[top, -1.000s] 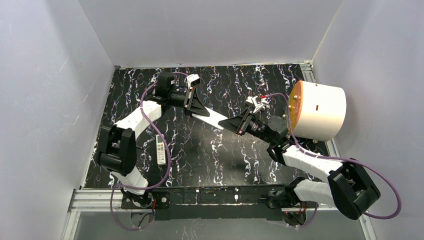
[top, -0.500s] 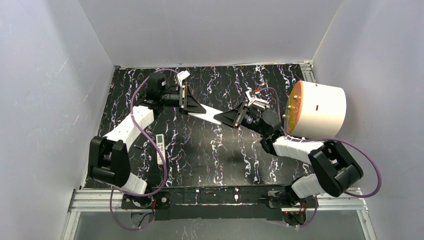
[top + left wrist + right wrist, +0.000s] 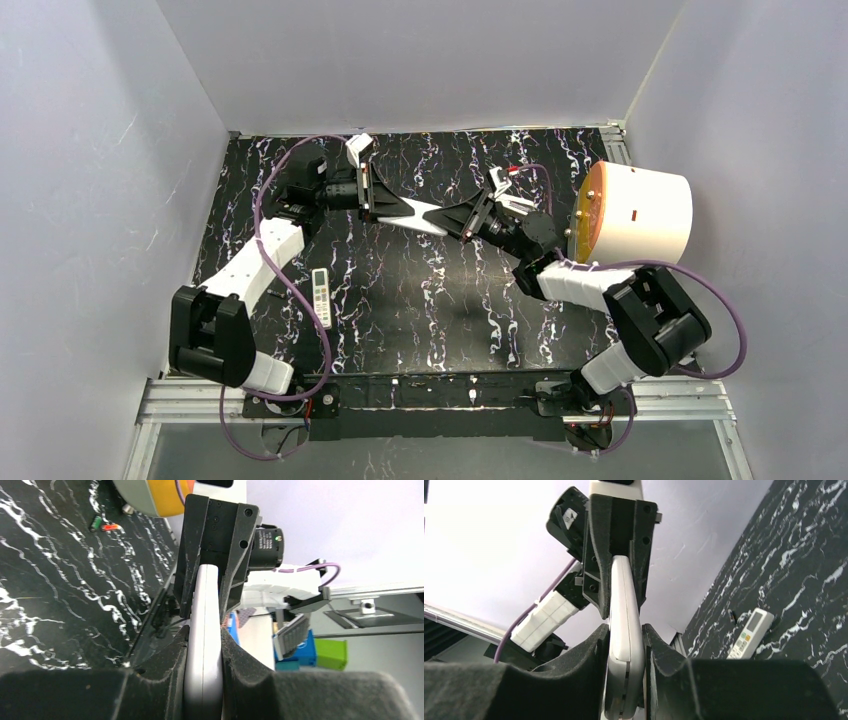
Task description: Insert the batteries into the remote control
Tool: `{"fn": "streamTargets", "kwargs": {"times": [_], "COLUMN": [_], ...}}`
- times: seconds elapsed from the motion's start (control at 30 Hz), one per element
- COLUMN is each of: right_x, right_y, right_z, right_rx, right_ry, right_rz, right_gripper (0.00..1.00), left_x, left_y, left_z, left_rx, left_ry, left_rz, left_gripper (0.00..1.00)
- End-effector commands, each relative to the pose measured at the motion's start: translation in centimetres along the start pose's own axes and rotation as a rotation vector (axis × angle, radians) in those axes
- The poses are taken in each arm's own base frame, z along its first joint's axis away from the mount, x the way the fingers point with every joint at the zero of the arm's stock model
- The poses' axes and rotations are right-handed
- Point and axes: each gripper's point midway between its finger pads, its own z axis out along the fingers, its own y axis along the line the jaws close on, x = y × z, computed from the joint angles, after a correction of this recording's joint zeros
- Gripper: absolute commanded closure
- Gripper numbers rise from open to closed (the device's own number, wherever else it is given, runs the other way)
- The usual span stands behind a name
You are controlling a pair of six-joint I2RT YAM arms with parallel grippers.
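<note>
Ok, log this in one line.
left gripper: shut on remote | right gripper: shut on remote | remote: aloft between both | batteries: on table

The held remote (image 3: 202,645) runs off both wrist views at 6 o'clock. Toward 11 o'clock in the left wrist view, the batteries (image 3: 104,526) are small blurs.

I monitored a desk (image 3: 400,300) with a black top veined in white. Plain pale grey panels enclosed it: a left wall (image 3: 90,200), a far wall (image 3: 420,60) and a right wall (image 3: 760,120). An aluminium rail (image 3: 190,395) ran along the near edge. Lighting was even. Beyond the desk, the left wrist view showed a blue bin (image 3: 300,652) beside a green bin (image 3: 330,652).
</note>
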Motion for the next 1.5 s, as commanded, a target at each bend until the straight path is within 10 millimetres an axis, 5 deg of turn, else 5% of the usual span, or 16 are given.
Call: {"fn": "streamTargets", "kwargs": {"times": [0.0,0.1,0.3,0.7,0.83,1.27,1.47], "right_x": [0.1,-0.2,-1.4,-2.8,-2.5,-1.5,-1.6], "right_y": [4.5,5.5,7.2,9.9,9.8,8.2,7.8], "right_z": [0.8,0.3,-0.4,-1.1,-1.4,-1.8,-0.4], "right_rx": [-0.119,-0.134,-0.163,-0.189,-0.158,-0.107,-0.108], "right_ry": [-0.02,-0.03,-0.064,-0.096,-0.079,-0.028,-0.013], "right_rz": [-0.105,-0.116,-0.083,-0.057,-0.045,0.002,0.004], "right_gripper": [0.78,0.73,0.42,0.13,0.19,0.69,0.77], "left_x": [1.6,0.8,0.3,-0.2,-0.5,-0.7,0.3], "left_y": [-6.1,-7.9,-9.6,-8.8,-8.5,-8.1,-8.7], "left_z": [0.8,-0.3,-1.5,-1.3,-1.2,-1.2,-1.2], "left_rx": [0.132,0.155,0.177,0.175,0.174,0.175,0.185], "left_ry": [0.132,0.13,0.135,0.141,0.138,0.125,0.127], "left_rz": [-0.07,-0.059,-0.039,-0.062,-0.066,-0.049,-0.017], "left_gripper": [1.0,1.0,1.0,1.0,1.0,1.0,1.0]}}
